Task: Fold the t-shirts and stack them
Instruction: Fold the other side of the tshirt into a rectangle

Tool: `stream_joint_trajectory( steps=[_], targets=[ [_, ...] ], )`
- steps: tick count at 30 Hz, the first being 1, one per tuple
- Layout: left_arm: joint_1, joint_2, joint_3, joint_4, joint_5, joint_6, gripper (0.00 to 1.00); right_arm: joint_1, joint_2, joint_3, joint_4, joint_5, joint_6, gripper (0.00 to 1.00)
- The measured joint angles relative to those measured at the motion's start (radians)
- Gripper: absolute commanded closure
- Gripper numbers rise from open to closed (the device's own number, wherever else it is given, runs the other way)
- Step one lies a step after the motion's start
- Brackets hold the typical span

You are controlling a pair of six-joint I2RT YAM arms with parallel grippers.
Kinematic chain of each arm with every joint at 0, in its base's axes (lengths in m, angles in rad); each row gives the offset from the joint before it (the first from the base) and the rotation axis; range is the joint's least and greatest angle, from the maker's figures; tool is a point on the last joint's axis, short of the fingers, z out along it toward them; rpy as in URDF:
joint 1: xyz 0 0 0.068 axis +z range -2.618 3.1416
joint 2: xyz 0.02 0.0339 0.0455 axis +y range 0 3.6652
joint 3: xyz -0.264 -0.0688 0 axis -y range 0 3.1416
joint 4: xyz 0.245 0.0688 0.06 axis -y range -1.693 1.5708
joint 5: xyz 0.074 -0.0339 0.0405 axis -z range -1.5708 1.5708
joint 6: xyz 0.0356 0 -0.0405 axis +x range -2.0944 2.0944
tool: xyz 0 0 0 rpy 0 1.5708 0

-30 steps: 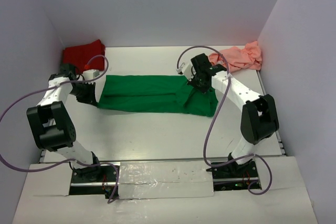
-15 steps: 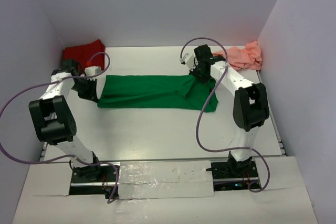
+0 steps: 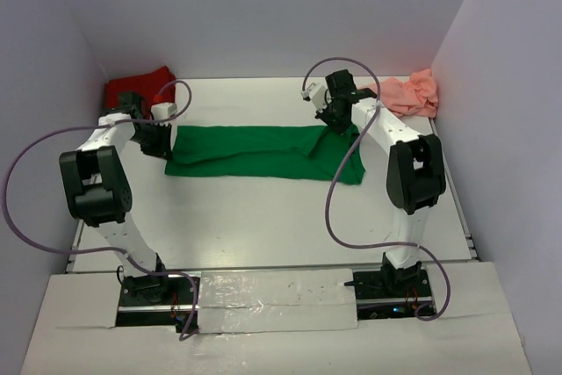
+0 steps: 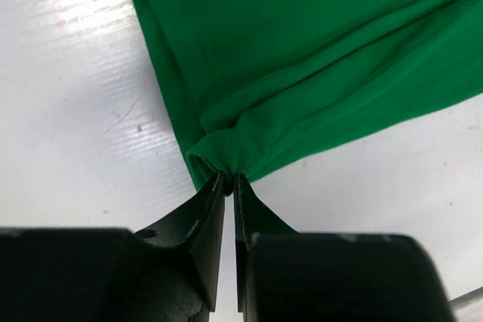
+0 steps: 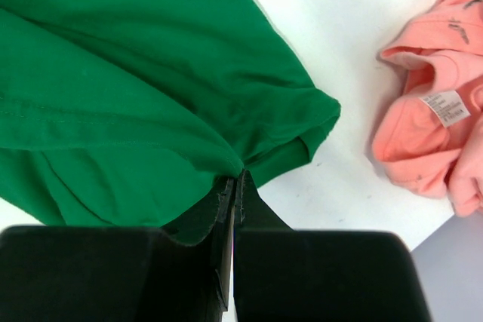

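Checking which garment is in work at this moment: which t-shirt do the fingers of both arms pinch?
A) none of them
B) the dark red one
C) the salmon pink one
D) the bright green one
D: the green t-shirt lies stretched between the arms, its left end gathered at the left fingers and its right end at the right fingers, while the red t-shirt and pink t-shirt lie bunched in the far corners.

I've got the left arm (image 3: 105,135) and right arm (image 3: 386,129) reaching far forward, with the left tool (image 4: 229,179) and right tool (image 5: 235,175) low, jaws pinched almost together.
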Motion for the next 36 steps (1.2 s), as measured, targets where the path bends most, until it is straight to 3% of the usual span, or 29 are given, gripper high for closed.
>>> stream_joint_trajectory(
  steps=[6,16,18,19,21,22,23,25,30,36],
  targets=[
    [-0.017,0.040,0.004,0.043,-0.005,-0.025,0.85,-0.003,0.041,0.026,0.005,-0.010,0.000,1.00],
    [-0.019,0.070,0.021,0.088,-0.026,-0.044,0.83,-0.010,0.114,0.098,0.007,-0.013,-0.001,1.00],
    [-0.020,0.070,0.021,0.101,-0.034,-0.047,0.55,-0.012,0.126,0.111,0.008,-0.013,-0.001,1.00],
    [-0.020,0.070,0.021,0.111,-0.038,-0.048,0.30,-0.013,0.132,0.119,0.011,-0.015,-0.001,1.00],
    [-0.020,0.070,0.021,0.132,-0.047,-0.069,0.11,-0.016,0.142,0.126,0.023,-0.016,0.001,1.00],
    [-0.020,0.070,0.022,0.144,-0.052,-0.072,0.06,-0.019,0.147,0.127,0.030,-0.015,0.005,0.86],
    [-0.020,0.070,0.021,0.159,-0.059,-0.082,0.03,-0.021,0.150,0.127,0.037,-0.015,0.014,0.71],
    [-0.020,0.070,0.021,0.192,-0.075,-0.097,0.01,-0.025,0.155,0.127,0.050,-0.011,0.028,0.51],
    [-0.020,0.056,-0.010,0.309,-0.121,-0.144,0.01,-0.033,0.154,0.112,0.151,0.008,0.048,0.47],
    [-0.025,-0.068,-0.157,0.489,-0.209,-0.220,0.01,-0.033,0.103,-0.012,0.288,0.040,0.101,0.48]
  ],
)
